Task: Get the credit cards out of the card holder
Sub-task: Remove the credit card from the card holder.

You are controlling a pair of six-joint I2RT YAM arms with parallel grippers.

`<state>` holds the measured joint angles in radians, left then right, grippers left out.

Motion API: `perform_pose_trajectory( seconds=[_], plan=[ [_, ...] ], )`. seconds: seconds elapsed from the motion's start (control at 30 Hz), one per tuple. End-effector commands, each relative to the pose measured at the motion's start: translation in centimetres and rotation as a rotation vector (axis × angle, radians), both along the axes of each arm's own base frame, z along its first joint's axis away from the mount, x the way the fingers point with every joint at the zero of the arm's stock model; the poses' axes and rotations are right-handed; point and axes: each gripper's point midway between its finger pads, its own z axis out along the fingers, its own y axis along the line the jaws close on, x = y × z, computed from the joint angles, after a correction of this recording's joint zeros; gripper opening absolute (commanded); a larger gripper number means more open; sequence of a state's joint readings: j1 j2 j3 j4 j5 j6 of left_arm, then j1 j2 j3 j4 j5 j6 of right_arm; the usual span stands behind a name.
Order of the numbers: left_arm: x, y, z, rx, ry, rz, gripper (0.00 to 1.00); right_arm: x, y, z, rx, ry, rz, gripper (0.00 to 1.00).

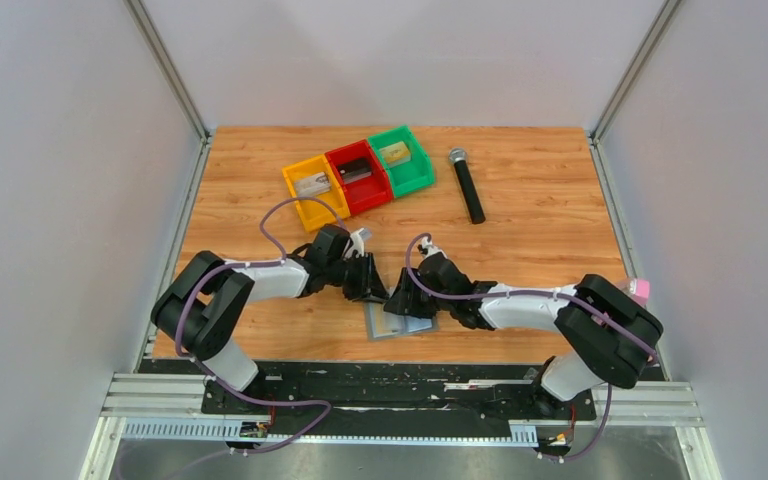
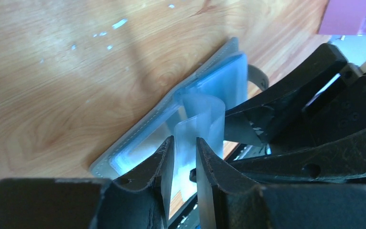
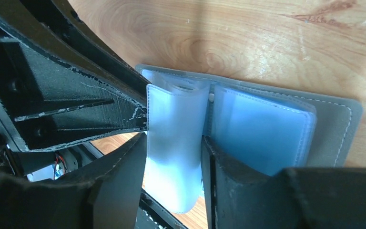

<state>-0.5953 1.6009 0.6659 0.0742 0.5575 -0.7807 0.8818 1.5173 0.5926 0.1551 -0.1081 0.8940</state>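
The grey-blue card holder lies open on the wood near the front edge, with clear plastic sleeves inside. One sleeve is lifted and curled up from the spine. My left gripper pinches this sleeve's edge, which runs between its nearly closed fingers. My right gripper has the curled sleeve filling the gap between its fingers. The two grippers meet tip to tip over the holder. A whitish card lies in the yellow bin and a tan card in the green bin. I cannot tell whether the sleeves hold cards.
Yellow, red and green bins stand in a row at the back; the red one holds a dark item. A black microphone lies right of them. Metal rails run along the table's near edge.
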Motion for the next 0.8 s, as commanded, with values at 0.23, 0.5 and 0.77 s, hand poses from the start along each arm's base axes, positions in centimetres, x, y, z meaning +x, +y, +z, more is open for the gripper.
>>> perform_pose_trajectory(
  seconds=[0.23,0.5,0.77],
  plan=[
    [0.6,-3.8,5.2,-0.248,-0.064,-0.06,0.38,1.5,-2.0,3.6,-0.033,-0.103,-0.084,0.64],
    [-0.4,-6.6,5.4,-0.31,-0.041,-0.116,0.39,1.2,-5.6,6.5,-0.103,-0.176,-0.14,0.65],
    [1.2,-6.0,6.1,-0.273,-0.085,-0.083,0.39,0.5,-4.6,9.7,-0.003,-0.206,-0.115,0.52]
  ],
)
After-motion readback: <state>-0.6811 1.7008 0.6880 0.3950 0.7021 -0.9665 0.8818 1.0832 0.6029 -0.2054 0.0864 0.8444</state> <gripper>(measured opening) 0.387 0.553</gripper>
